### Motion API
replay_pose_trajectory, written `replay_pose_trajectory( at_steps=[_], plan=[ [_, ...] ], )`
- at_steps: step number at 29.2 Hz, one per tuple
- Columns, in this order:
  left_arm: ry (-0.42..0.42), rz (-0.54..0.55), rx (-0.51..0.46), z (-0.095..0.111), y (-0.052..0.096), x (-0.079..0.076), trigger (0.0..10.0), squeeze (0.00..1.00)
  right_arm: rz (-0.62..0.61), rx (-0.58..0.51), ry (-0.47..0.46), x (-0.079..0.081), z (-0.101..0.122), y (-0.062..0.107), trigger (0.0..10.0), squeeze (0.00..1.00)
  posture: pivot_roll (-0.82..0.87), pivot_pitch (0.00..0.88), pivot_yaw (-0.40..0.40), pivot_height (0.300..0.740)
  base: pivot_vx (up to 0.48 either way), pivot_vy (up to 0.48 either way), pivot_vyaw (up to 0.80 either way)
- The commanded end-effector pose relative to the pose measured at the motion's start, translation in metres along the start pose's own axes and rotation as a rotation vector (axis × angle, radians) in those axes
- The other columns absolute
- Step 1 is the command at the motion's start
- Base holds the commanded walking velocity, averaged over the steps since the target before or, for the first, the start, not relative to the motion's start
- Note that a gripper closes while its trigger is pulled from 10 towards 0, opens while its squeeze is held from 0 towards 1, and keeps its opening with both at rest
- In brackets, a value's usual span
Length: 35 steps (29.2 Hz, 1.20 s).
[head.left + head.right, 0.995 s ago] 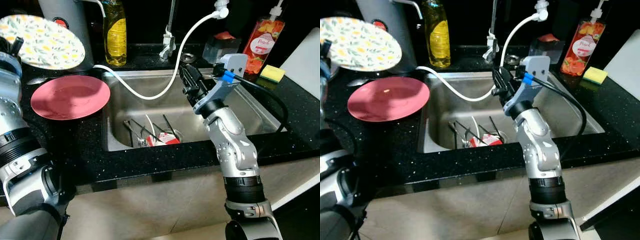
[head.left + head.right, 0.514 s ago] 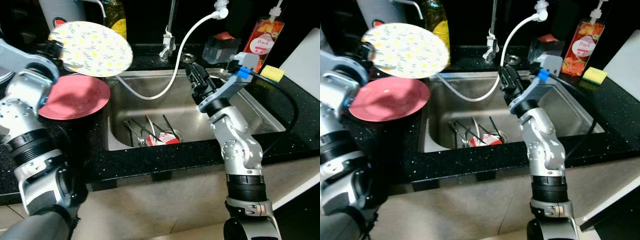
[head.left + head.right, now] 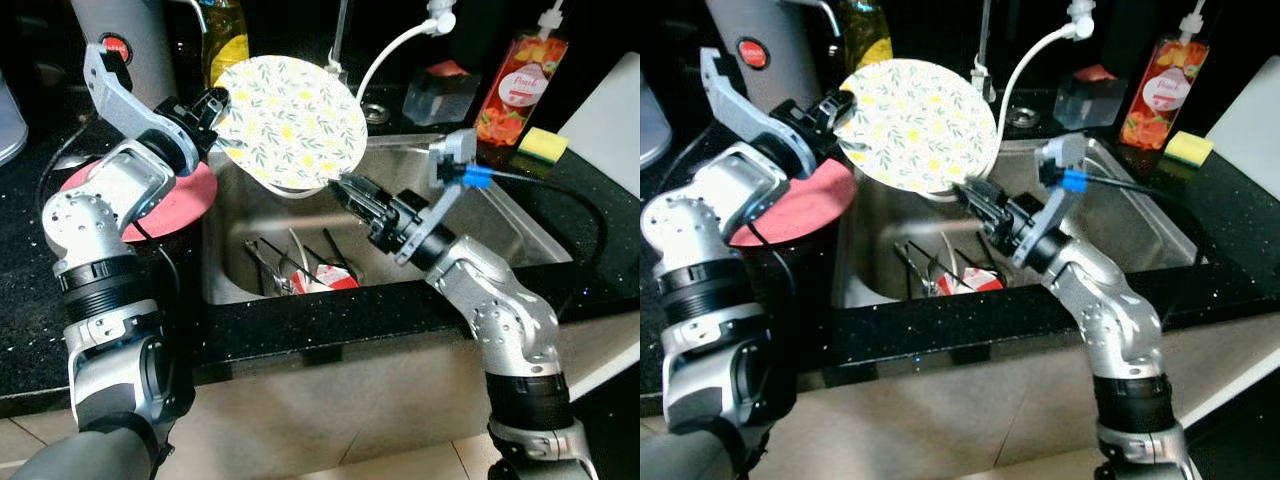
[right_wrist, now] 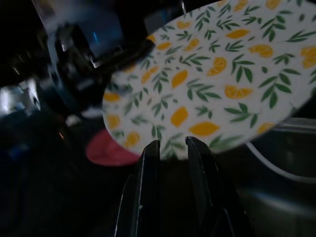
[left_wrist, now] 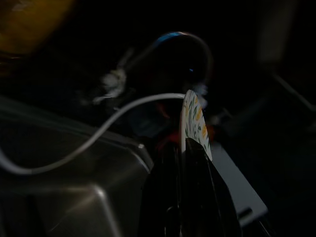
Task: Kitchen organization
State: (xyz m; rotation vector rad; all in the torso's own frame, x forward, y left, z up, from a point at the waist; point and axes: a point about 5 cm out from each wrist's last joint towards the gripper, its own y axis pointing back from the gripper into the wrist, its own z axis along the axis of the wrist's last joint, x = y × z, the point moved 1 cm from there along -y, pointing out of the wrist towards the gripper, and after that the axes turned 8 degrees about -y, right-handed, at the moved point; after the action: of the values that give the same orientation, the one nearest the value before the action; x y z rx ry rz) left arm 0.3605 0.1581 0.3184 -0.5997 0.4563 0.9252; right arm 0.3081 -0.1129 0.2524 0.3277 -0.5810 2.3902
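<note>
A floral plate (image 3: 292, 122) is held in the air over the left part of a steel sink (image 3: 505, 215), which is set in a black desk (image 3: 30, 300). The left tool (image 3: 213, 105) pinches the plate's rim at 9 o'clock, its two black fingers clenched on the edge. The right tool (image 3: 345, 188) reaches up from 5 o'clock toward the plate's lower rim, fingers slightly parted, tips just at the edge; whether they touch it cannot be told.

This looks like a hand-over from one tool to the other. To do it well, the right fingers should straddle the rim squarely and close firmly before the left lets go. The plate should stay level and clear of the white hose (image 3: 390, 50) behind it, since a thin glazed rim can slip.

The left arm is bent, elbow out, forearm crossing above a red plate (image 3: 190, 190) lying on the desk at 9 o'clock. The right arm is folded at the elbow, forearm stretched leftward over the sink. Cutlery (image 3: 290, 262) lies in the sink's bottom.
</note>
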Motion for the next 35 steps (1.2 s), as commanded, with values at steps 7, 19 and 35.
replay_pose_trajectory(
  at_steps=[7,19,35],
  plan=[
    [-0.077,-0.139,-0.033,0.010,0.012,-0.018,10.0,0.00,0.037,-0.149,-0.272,-0.002,0.018,0.006,10.0,0.00,0.05,0.000,-0.038,0.740,0.000,0.000,0.00],
    [-0.120,-0.157,-0.091,0.019,0.019,-0.022,10.0,0.00,0.042,-0.265,-0.417,-0.010,0.034,0.017,10.0,0.00,0.05,0.000,-0.038,0.740,0.000,0.000,0.00],
    [-0.136,-0.231,-0.101,0.021,0.022,-0.033,10.0,0.00,0.042,-0.218,-0.464,-0.008,0.025,0.013,10.0,0.00,0.05,0.000,-0.041,0.740,0.000,0.000,0.00]
  ],
)
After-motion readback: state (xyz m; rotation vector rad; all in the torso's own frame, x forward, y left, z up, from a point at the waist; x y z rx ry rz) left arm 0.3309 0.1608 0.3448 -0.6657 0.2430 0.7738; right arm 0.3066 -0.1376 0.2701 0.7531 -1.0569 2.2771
